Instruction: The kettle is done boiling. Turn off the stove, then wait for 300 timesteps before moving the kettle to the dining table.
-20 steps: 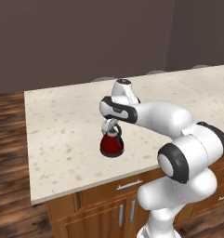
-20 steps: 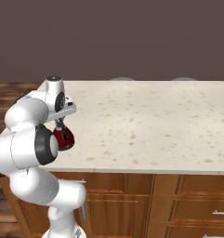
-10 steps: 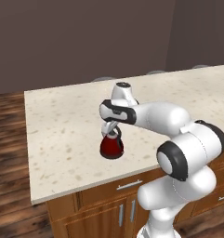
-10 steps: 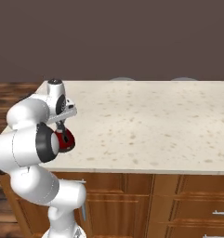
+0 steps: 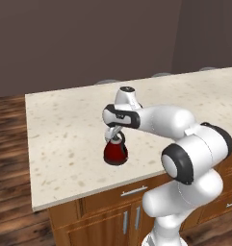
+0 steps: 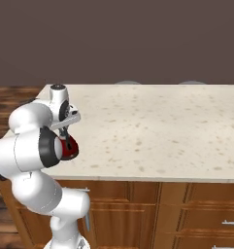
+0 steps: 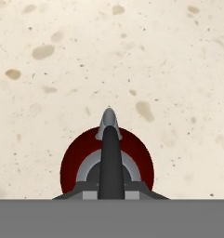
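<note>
Robot arm holding a red kettle over a stone table.
The gripper (image 5: pixel 115 134) is clamping the kettle (image 5: pixel 115 153) handle, near the dining table (image 5: pixel 64 125) front edge.

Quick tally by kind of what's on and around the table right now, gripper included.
Kettles: 1, the red kettle on the stone top
Dining tables: 1, the dining table
Grippers: 1, the gripper, shut on the kettle's handle
Total: 3
</note>
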Tool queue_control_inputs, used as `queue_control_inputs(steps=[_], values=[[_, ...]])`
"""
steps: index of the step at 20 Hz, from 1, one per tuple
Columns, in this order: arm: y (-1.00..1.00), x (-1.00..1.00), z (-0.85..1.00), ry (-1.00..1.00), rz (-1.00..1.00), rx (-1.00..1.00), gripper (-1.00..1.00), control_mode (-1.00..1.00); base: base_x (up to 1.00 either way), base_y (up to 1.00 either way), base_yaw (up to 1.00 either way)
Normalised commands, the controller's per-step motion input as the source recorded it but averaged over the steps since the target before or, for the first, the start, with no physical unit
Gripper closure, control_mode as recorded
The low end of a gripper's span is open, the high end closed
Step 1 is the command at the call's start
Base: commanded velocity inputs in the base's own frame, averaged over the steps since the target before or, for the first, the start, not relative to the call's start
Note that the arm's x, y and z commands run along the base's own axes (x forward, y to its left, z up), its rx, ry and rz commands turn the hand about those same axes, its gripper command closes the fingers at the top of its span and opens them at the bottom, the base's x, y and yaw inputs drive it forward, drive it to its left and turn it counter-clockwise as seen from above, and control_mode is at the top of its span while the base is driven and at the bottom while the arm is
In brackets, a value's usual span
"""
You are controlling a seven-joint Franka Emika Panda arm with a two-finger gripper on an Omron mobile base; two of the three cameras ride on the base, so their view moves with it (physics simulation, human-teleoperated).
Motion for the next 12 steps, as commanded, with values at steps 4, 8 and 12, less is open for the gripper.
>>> queue_control_inputs(steps=[4, 8, 12], values=[[0.00, 0.04, -0.09, -0.02, 0.00, 0.00, 1.00, -1.00, 0.00, 0.00, 0.00], [0.00, 0.05, -0.07, -0.03, 0.00, 0.00, 1.00, -1.00, 0.00, 0.00, 0.00], [0.00, 0.01, -0.08, -0.01, 0.00, 0.00, -1.00, -1.00, 0.00, 0.00, 0.00]])
